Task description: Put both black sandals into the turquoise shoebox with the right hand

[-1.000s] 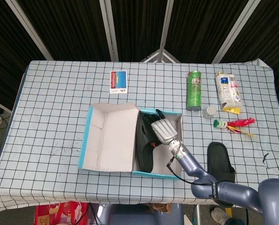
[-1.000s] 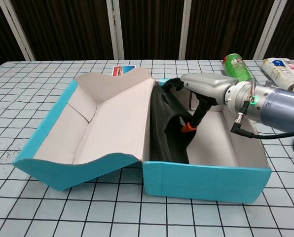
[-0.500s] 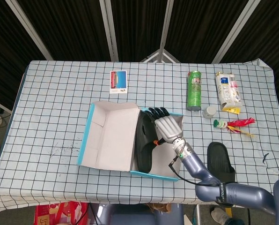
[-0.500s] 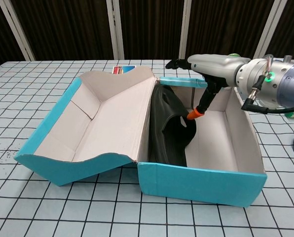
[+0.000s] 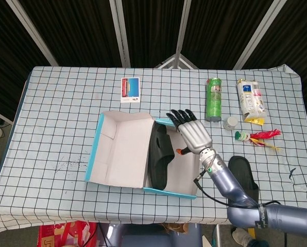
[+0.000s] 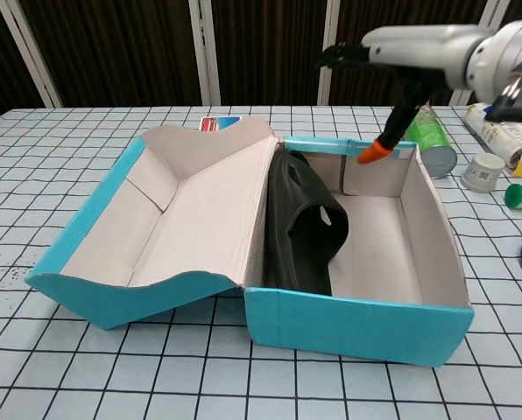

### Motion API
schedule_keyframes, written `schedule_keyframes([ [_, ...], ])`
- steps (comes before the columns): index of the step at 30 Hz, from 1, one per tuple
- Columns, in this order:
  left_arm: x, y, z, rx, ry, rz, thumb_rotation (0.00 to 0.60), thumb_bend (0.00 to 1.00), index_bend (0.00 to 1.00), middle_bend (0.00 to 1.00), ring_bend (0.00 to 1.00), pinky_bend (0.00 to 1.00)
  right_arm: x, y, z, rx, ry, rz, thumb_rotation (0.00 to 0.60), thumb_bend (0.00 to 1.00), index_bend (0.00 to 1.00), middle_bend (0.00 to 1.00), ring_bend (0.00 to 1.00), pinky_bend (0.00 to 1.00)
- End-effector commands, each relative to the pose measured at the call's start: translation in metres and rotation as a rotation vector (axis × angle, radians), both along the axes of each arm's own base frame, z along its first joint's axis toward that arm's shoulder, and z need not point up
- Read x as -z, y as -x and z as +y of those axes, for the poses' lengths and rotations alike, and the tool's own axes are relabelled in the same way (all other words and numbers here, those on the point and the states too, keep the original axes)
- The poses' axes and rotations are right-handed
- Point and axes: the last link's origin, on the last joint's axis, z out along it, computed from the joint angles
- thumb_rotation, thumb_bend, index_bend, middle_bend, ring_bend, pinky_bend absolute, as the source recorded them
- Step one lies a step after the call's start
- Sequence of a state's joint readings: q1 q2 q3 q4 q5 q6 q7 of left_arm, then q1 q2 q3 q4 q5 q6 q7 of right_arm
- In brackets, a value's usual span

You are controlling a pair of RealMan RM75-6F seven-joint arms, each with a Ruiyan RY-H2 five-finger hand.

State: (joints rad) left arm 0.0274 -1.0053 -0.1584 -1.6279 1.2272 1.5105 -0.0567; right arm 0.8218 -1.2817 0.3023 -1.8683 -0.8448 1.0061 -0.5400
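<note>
Sandals: 1 point(image 6: 305, 227) stands on edge against the shoebox's point(image 6: 357, 328) left wall; the other point(image 5: 242, 175) lies near the table's point(image 5: 66, 108) front-right edge. My right hand point(image 5: 193, 135) hovers empty, fingers spread. I worry dropping the 2nd sandal could topple the 1st.

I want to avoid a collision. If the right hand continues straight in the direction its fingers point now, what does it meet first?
Probably nothing near: the right hand is raised above the shoebox, fingers open toward the far table edge. Beyond lies bare checked tablecloth. Depth is uncertain.
</note>
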Motion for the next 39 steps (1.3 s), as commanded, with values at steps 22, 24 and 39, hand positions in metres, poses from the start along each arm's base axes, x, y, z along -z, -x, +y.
schedule_keyframes([
  [22,-0.001,0.0,-0.001,-0.005,-0.007,-0.011,0.6,0.37,0.1,0.03,0.0,0.09,-0.123,0.185,0.145,0.5,0.031,0.081,0.6,0.08,0.0,0.08,0.0,0.0],
  [24,-0.002,0.0,-0.001,-0.004,-0.008,-0.01,0.6,0.37,0.1,0.03,0.0,0.09,-0.117,0.193,0.155,0.508,0.032,0.077,0.6,0.08,0.0,0.07,0.0,0.0],
  [39,-0.005,0.002,-0.001,-0.003,-0.015,-0.022,0.6,0.37,0.1,0.03,0.0,0.09,-0.068,0.232,0.2,0.62,-0.009,0.111,0.6,0.08,0.0,0.06,0.0,0.0],
])
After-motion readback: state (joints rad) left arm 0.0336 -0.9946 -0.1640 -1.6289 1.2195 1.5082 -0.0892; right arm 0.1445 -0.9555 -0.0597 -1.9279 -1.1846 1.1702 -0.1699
